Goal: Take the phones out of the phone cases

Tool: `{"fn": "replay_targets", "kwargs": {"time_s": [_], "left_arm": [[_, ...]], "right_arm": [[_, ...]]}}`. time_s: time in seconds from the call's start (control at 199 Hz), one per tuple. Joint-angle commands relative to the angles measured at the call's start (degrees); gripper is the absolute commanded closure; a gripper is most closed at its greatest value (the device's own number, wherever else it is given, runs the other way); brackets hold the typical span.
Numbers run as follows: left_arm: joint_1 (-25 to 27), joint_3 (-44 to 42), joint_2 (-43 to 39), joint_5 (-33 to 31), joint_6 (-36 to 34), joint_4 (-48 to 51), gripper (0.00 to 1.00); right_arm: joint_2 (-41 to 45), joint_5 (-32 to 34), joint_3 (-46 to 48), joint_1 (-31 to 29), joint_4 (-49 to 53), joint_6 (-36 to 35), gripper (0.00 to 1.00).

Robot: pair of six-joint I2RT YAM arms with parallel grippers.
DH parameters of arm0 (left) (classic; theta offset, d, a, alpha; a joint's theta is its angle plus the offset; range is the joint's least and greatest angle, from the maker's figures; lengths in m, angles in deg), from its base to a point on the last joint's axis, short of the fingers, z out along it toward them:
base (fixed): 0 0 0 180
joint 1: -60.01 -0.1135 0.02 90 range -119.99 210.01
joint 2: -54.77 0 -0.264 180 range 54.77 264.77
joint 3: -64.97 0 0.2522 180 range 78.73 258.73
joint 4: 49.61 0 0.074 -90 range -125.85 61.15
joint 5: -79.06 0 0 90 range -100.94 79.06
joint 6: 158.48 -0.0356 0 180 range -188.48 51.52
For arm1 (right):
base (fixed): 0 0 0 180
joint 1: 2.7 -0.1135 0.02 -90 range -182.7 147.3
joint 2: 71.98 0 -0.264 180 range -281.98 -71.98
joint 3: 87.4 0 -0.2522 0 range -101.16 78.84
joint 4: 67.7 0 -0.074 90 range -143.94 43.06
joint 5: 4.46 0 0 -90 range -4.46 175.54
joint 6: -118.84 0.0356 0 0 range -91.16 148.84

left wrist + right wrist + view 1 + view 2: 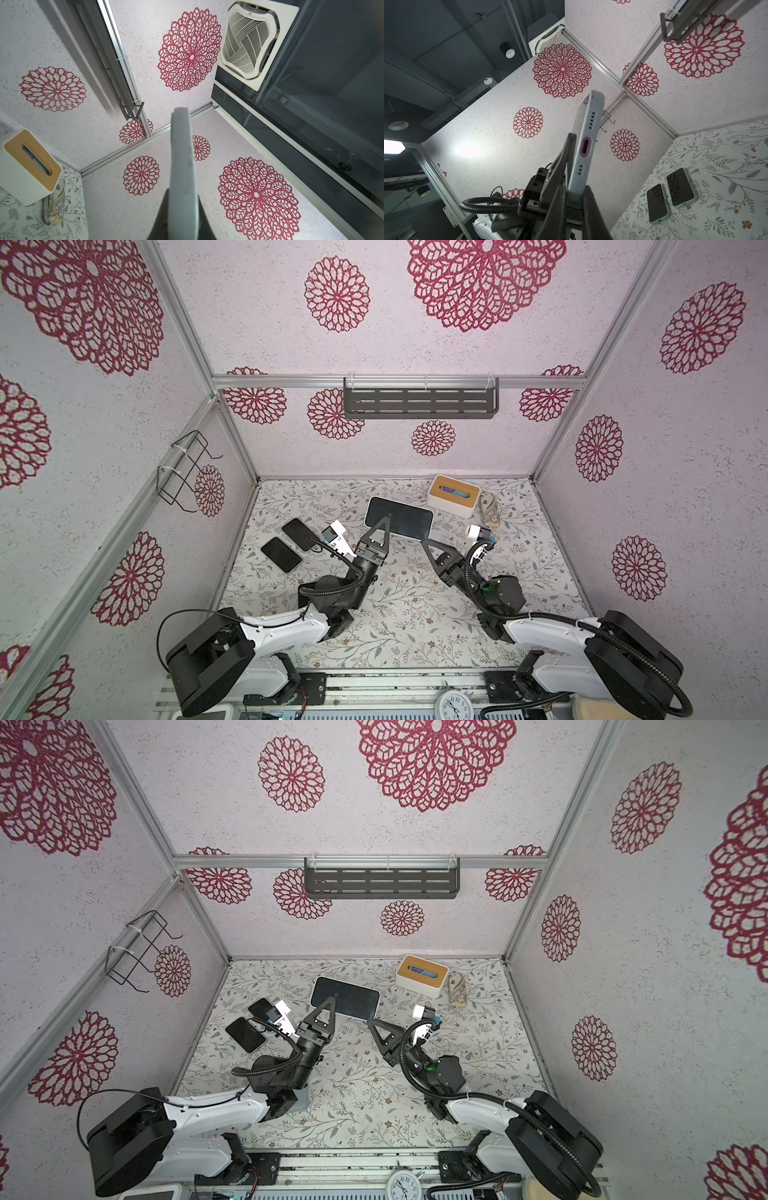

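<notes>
**A:** Above the middle of the tabletop, why are both of your tools on the phone?

**B:** Your left tool is clenched on a long side of the phone case, probably to steady it. Your right tool is clamped on the corner nearest the charging port, probably to peel it.

**A:** Is it out?

**B:** Not yet; the phone sits in the case, off the tabletop. Two other phones lie side by side.

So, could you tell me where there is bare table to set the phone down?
Widest free patch: front middle of the table, between left arm and right arm. Also free: the strip between right arm and right wall. Crowded: two phones at left, box and cord back right; the held cased phone is off the table.
</notes>
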Motion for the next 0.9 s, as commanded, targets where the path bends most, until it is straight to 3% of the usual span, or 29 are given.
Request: {"fn": "replay_targets", "kwargs": {"time_s": [0.0,0.085,0.191,0.276,0.347,0.437,0.502,0.548,0.678,0.733,0.789,0.819,0.899], "left_arm": [[0.7,0.6,0.3,1.2,-0.2,-3.3,1.00],[0.8,0.9,0.6,1.3,0.1,-3.3,1.00],[0.4,2.0,0.0,1.5,3.0,-0.6,1.00],[-1.6,4.0,-3.2,4.0,8.7,8.4,1.00],[-3.3,6.8,-8.1,6.5,12.9,22.5,1.00],[-6.1,11.1,-12.6,12.3,15.2,36.9,1.00],[-8.6,12.9,-14.6,16.3,15.9,43.4,1.00],[-9.8,13.4,-15.9,17.8,15.7,46.9,1.00],[-13.7,13.3,-19.0,20.9,15.0,50.9,1.00],[-15.8,13.1,-20.0,22.7,15.2,51.6,1.00],[-17.6,13.7,-21.0,24.7,13.8,54.0,1.00],[-18.7,14.9,-21.2,26.9,12.6,56.0,1.00],[-22.6,18.1,-20.0,35.9,10.1,57.7,1.00]], "right_arm": [[0.1,-0.6,-1.9,0.8,-6.6,-0.2,0.91],[0.0,-1.0,-1.9,1.1,-6.7,-0.2,1.00],[-0.9,-4.4,-1.4,1.5,-7.7,-2.1,1.00],[-1.9,-12.0,-0.9,2.3,-7.1,-7.0,1.00],[-1.3,-18.9,0.3,3.0,-5.5,-14.9,1.00],[4.5,-19.3,0.7,4.1,12.4,-30.0,1.00],[10.8,-11.8,-0.9,4.1,31.4,-43.6,1.00],[13.9,-8.6,-1.9,4.8,38.2,-47.6,1.00],[22.7,-5.7,-1.8,6.5,44.5,-50.7,1.00],[25.6,-5.5,-1.2,6.6,47.0,-51.0,0.91],[28.8,-5.0,0.5,6.6,48.4,-50.3,0.72],[30.2,-3.8,1.3,6.6,48.9,-49.2,0.62],[33.2,-3.6,2.4,7.1,50.8,-46.5,0.48]]}}
